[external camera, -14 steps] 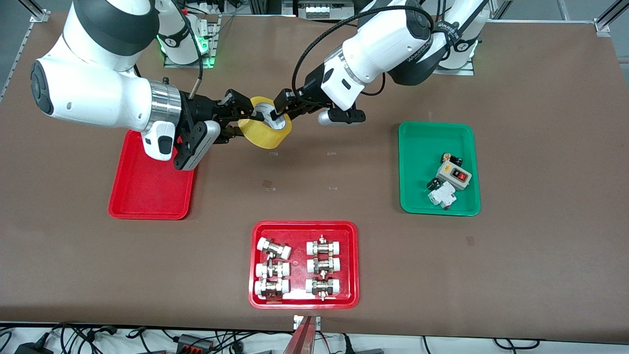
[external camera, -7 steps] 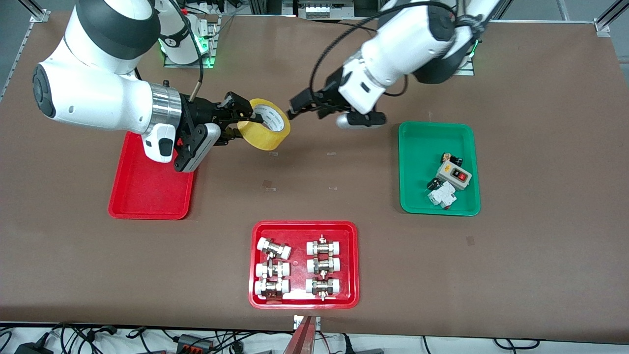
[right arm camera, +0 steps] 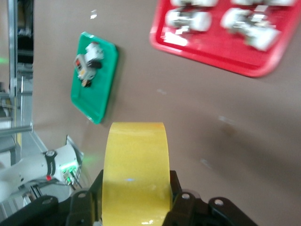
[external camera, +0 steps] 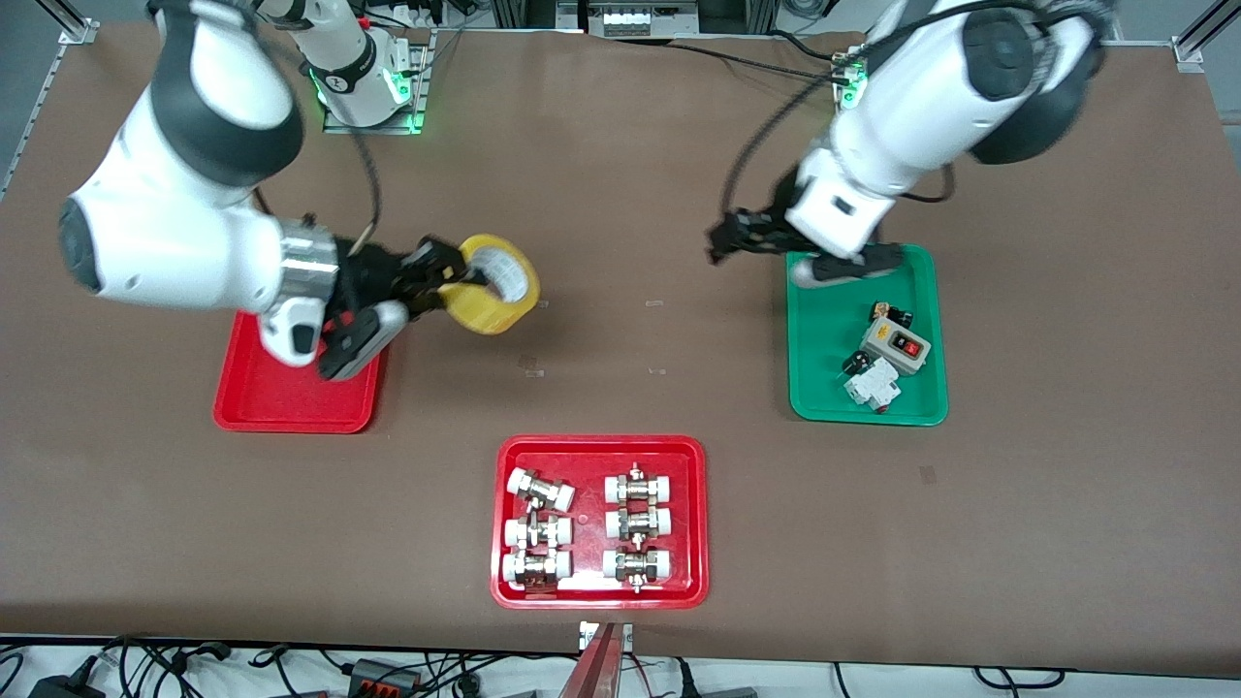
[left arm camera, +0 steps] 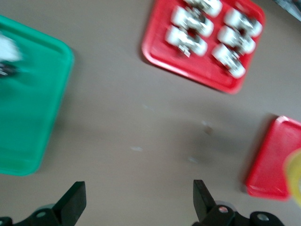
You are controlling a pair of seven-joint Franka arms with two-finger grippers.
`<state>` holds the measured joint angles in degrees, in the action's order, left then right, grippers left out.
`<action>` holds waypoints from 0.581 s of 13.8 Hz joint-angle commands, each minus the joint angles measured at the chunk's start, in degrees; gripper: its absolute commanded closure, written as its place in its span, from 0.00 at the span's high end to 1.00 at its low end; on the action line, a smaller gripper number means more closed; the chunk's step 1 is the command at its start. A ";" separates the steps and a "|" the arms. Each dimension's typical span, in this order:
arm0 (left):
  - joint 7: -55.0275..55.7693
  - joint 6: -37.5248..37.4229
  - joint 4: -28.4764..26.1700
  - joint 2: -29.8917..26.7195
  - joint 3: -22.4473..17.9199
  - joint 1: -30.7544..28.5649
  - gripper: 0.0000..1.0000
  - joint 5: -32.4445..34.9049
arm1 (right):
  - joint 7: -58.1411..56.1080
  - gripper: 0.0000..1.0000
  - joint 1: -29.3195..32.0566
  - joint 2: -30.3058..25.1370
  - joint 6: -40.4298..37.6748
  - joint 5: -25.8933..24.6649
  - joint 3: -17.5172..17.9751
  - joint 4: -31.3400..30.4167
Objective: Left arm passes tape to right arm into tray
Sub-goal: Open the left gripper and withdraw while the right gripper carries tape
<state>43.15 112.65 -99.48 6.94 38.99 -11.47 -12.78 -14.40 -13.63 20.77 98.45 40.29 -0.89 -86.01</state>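
Yellow and translucent, the tape [external camera: 496,283] hangs in the air in the right gripper [external camera: 449,279], whose 2 black fingers are clamped across the roll's width, 1 finger on each flat side. In the right wrist view the tape [right arm camera: 136,172] stands edge-on between the finger bases, filling the gap between them. The roll is over bare brown table [external camera: 620,368], just beside the plain red tray [external camera: 291,393] at the right arm's end, not over it. The right arm [external camera: 184,242] reaches out over that tray, its wrist covering the tray's corner nearest the bases.

The left gripper [external camera: 725,242] is over the table right at the edge of the green tray [external camera: 824,320], with its fingers spread wide and nothing between them (the left wrist view shows both fingertips [left arm camera: 73,200] well apart over bare table). The left arm [external camera: 921,116] slants down from its base, and its wrist sits over the green tray's corner nearest the bases. The 2 grippers are well apart.

Inside the green tray lie a grey switch box [external camera: 894,346] with a red button and a few small electrical parts [external camera: 870,383]. Nearest the front camera, a second red tray [external camera: 598,596] holds 6 metal fittings [external camera: 635,523] with white caps, set in 2 columns of 3.
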 commanded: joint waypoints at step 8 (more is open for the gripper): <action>-9.72 -6.63 -0.98 -5.62 -0.32 -6.54 1.00 6.36 | -0.98 0.38 21.96 11.74 -8.09 -3.29 0.72 -1.26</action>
<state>38.80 108.57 -99.49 4.23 38.88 -15.71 -6.92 -15.09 4.99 31.56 91.80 37.49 -1.29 -87.26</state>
